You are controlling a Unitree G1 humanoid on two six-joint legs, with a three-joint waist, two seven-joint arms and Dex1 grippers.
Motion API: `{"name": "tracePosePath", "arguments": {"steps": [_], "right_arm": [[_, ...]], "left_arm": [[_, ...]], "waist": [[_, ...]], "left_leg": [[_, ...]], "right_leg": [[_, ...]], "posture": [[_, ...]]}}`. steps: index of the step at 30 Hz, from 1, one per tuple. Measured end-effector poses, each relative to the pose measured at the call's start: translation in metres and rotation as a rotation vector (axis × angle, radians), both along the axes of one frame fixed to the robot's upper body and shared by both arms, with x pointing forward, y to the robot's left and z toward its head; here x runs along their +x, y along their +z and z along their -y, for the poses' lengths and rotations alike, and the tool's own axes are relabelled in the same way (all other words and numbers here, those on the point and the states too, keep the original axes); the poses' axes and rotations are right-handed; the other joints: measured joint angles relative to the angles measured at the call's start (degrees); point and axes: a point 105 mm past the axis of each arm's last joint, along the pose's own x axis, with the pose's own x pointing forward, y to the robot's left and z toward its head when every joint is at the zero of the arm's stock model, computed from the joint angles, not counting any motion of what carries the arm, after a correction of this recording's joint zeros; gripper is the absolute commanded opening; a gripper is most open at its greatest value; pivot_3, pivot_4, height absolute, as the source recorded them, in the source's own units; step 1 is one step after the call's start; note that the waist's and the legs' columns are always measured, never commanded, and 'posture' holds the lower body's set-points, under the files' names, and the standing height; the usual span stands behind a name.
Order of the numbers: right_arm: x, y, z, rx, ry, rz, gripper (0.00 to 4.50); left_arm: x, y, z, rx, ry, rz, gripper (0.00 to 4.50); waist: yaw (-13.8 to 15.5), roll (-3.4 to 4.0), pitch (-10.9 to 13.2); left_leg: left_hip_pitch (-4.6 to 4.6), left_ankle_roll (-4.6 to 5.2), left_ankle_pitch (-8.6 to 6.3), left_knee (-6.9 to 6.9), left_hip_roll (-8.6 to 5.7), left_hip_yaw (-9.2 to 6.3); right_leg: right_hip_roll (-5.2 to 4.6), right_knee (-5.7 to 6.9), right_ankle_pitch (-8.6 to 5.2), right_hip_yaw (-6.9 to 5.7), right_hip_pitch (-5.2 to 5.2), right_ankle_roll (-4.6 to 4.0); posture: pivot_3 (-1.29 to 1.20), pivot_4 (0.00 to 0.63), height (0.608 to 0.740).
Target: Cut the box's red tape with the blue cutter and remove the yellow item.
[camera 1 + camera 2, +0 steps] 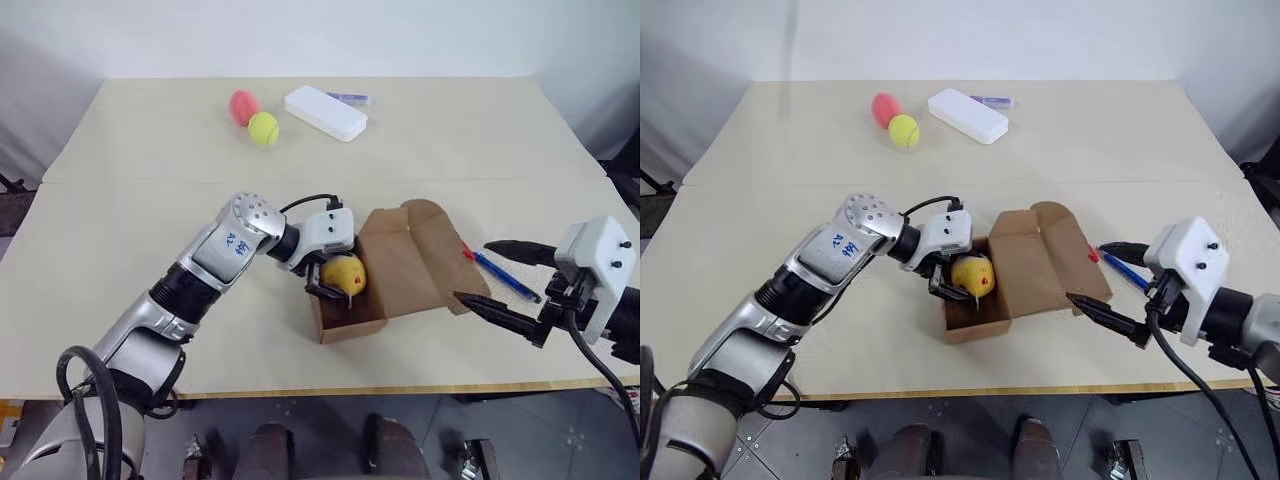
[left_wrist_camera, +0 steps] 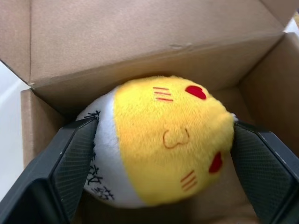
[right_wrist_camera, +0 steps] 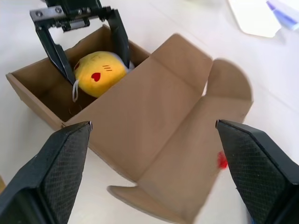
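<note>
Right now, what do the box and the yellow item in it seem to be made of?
The box: plain brown cardboard, matte, with creased fold lines and raw edges on its open flaps. The yellow item: seemingly a soft plush toy, with fuzzy nap, stitched red marks and a white fabric underside with dark printed characters; its filling can't be told. The left gripper's fingers flank it.

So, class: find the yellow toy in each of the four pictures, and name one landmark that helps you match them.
Left eye view: yellow toy near the middle, inside the open box.
Right eye view: just left of the middle, in the same box.
Left wrist view: large in the centre, between the left hand's fingers.
Right wrist view: upper left, in the box.
Shared landmark: the box's brown flaps around the toy.
</note>
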Motion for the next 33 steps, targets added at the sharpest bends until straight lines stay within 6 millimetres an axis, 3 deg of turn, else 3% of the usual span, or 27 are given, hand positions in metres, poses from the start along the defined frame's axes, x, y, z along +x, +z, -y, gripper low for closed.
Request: {"name": "tracePosePath", "arguments": {"steps": [13, 15, 20, 25, 30, 33], "right_arm": [[0.000, -0.001, 0.004, -0.009, -0.018, 0.005, 4.50], [0.001, 0.001, 0.005, -0.008, -0.013, 0.017, 4.50], [0.005, 0.003, 0.007, -0.001, -0.013, 0.023, 4.50], [0.008, 0.008, 0.007, -0.001, 0.011, 0.043, 4.50], [0.013, 0.010, 0.007, 0.013, 0.054, 0.050, 4.50], [0.017, 0.022, 0.001, 0.102, 0.112, 0.103, 4.50]], "left_arm": [[0.003, 0.012, 0.000, -0.058, -0.012, 0.030, 0.43], [0.004, 0.016, -0.002, -0.079, -0.003, 0.026, 0.08], [-0.002, 0.054, 0.002, -0.296, 0.001, 0.014, 0.05], [0.005, 0.096, -0.015, -0.535, 0.121, 0.000, 0.05], [0.016, 0.118, -0.049, -0.634, 0.316, 0.006, 0.05], [0.022, 0.107, -0.083, -0.537, 0.453, 0.040, 0.05]], "waist": [[0.2, 0.00, 0.0], [0.1, 0.00, 0.0], [0.2, 0.00, 0.0], [-0.3, 0.00, 0.0], [-0.4, 0.01, 0.0], [-0.9, 0.01, 0.0]], "left_leg": [[0.00, 0.00, 0.00, 0.00, 0.00, 0.00], [0.00, 0.00, 0.00, 0.01, 0.00, 0.00], [0.00, 0.00, 0.00, 0.01, 0.00, -0.02], [0.04, 0.00, 0.00, 0.03, 0.01, -0.02], [0.09, -0.01, 0.00, 0.01, 0.01, -0.04], [0.16, -0.03, 0.02, -0.03, 0.01, -0.01]], "right_leg": [[0.00, 0.01, 0.00, 0.00, 0.00, 0.01], [0.00, 0.01, 0.01, 0.00, 0.00, 0.01], [0.00, 0.03, 0.01, 0.00, 0.00, 0.02], [0.00, 0.10, 0.01, 0.00, 0.00, 0.02], [0.00, 0.16, 0.01, 0.00, 0.00, 0.03], [0.00, 0.16, 0.02, 0.01, 0.00, 0.03]], "posture": [[0.00, 0.150, 0.740], [0.00, 0.150, 0.740], [0.00, 0.150, 0.740], [0.00, 0.150, 0.740], [0.00, 0.150, 0.740], [0.00, 0.150, 0.740]]}}
